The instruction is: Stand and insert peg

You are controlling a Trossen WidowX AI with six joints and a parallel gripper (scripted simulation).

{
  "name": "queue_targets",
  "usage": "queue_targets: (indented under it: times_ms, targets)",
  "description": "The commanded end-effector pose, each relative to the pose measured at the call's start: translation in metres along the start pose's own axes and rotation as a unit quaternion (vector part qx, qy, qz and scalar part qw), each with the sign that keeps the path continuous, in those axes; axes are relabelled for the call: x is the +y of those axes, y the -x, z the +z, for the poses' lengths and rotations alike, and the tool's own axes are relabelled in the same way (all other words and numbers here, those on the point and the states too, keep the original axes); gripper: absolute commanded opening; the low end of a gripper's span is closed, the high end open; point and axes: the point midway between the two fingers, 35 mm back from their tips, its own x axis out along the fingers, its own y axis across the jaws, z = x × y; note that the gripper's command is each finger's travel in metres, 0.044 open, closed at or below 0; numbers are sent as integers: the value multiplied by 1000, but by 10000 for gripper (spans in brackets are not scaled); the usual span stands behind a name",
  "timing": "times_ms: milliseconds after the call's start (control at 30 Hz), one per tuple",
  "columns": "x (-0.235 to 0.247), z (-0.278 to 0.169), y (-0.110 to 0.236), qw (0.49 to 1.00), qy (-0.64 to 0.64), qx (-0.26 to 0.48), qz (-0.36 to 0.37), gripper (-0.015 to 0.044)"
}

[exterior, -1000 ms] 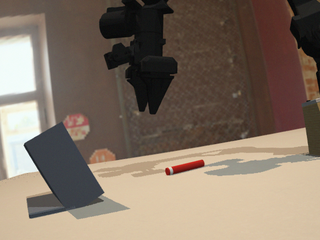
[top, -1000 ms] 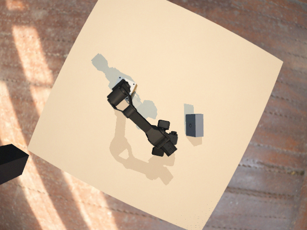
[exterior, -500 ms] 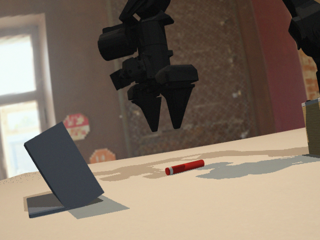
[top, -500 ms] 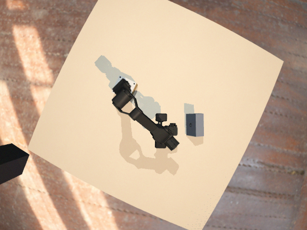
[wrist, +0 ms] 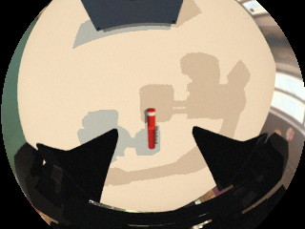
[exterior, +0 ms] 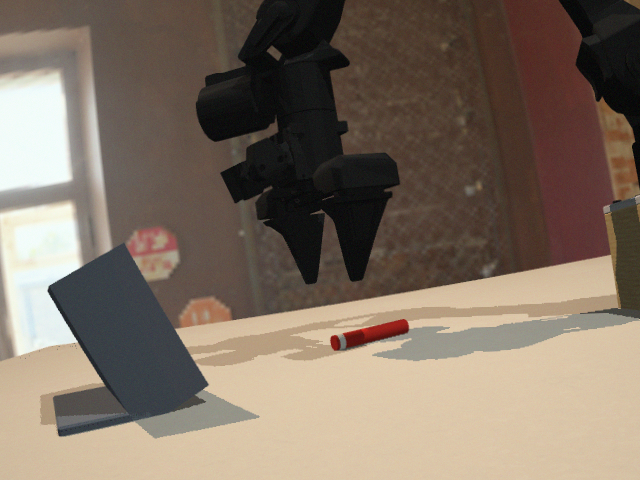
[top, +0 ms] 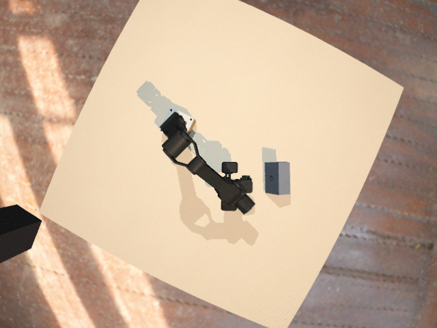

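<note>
One peg [exterior: 369, 333], one panel [exterior: 126, 330].

Brick-walled room [exterior: 423, 129], window [exterior: 36, 155], plank floor [top: 388, 247]

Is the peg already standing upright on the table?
No, the red peg lies flat on the table, with the open, empty pincer hanging above it.
</note>
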Motion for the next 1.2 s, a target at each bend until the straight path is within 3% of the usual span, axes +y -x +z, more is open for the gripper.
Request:
queue_targets:
  times_ms: [0, 1033, 1167]
  targets:
    - [2, 0, -10, 1000, 3, 2, 5, 440]
    - [4, -3, -57, 1000, 3, 2, 5, 440]
    - [4, -3, -57, 1000, 3, 2, 5, 335]
